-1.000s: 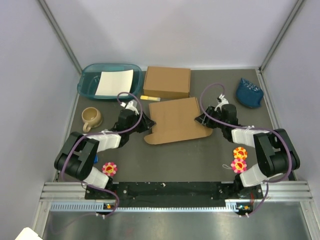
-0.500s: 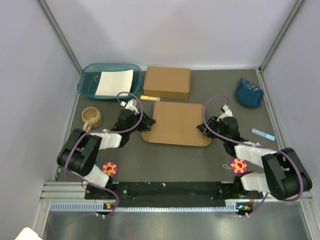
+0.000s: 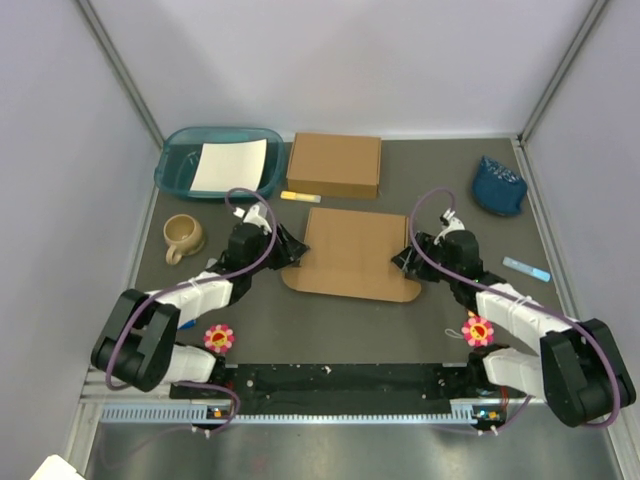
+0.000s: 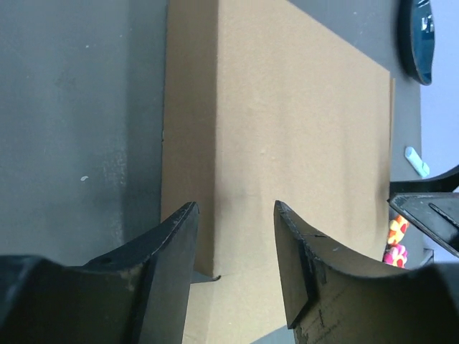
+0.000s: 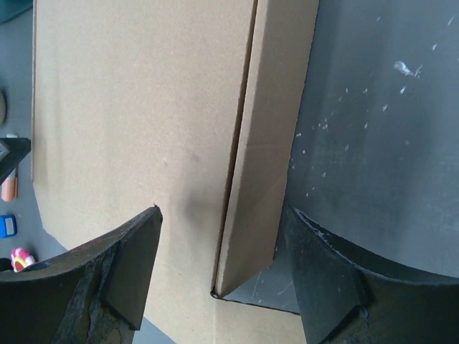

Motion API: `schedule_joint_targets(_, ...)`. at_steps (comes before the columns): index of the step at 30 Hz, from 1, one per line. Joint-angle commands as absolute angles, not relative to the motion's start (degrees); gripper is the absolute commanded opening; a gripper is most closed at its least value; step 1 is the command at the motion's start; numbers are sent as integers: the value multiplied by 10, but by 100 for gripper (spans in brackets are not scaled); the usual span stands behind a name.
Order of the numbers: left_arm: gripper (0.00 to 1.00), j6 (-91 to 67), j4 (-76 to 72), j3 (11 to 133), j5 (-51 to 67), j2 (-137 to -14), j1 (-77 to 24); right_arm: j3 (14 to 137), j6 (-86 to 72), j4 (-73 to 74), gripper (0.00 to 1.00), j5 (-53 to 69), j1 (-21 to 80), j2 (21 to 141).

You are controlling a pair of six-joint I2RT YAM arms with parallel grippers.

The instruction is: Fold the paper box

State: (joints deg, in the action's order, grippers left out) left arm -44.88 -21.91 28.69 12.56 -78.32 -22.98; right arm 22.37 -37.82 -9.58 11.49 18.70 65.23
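Mid-table, the paper box (image 3: 352, 252) is shown standing as a nearly folded brown cardboard box, lid down and front flap out, between two robot grippers. At its left edge the left gripper (image 3: 285, 247) is held with its fingers apart and nothing clasped. At its right edge the right gripper (image 3: 402, 260) is also spread, with the box's side wall ungripped between its fingers.

It is judged that the light box could be slid or spun across the table (image 3: 330, 320) if one side were pushed harder than the other. The flap could also be creased off its score line, or spring back down once released.

Counted left to right:
- one tan mug (image 3: 183, 235)
- one teal tray (image 3: 172, 170)
- one white paper sheet (image 3: 230, 165) held in the tray
- one yellow stick (image 3: 300, 196)
- one closed brown box (image 3: 334, 164)
- one paper box
- one dark blue pouch (image 3: 498, 185)
- one pale blue strip (image 3: 526, 268)
- two grippers
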Motion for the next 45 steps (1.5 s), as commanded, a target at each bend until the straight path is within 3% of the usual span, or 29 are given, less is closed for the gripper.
schedule_joint_targets(1, 51, -451, -207, 289, 125, -753, -232, 267, -357, -68, 70, 127, 171, 640)
schedule_joint_targets(10, 54, -487, -218, 242, 14, -675, -213, 260, -352, -15, 68, 109, 136, 562)
schedule_joint_targets(11, 50, -492, -214, 252, 14, -689, -210, 255, -353, -11, 64, 106, 126, 556)
schedule_joint_targets(16, 32, -490, -214, 289, 39, -754, -200, 228, -361, -20, 19, 112, 113, 576)
schedule_joint_targets(18, 25, -476, -207, 309, 65, -786, -200, 222, -365, -41, 7, 123, 114, 592)
schedule_joint_targets(21, 22, -468, -209, 322, 92, -819, -200, 213, -369, -67, 1, 137, 114, 622)
schedule_joint_targets(36, 16, -468, -282, 326, 161, -871, -200, 214, -395, -177, 0, 178, 115, 714)
schedule_joint_targets(45, 13, -482, -334, 309, 203, -892, -200, 200, -403, -201, 0, 207, 117, 702)
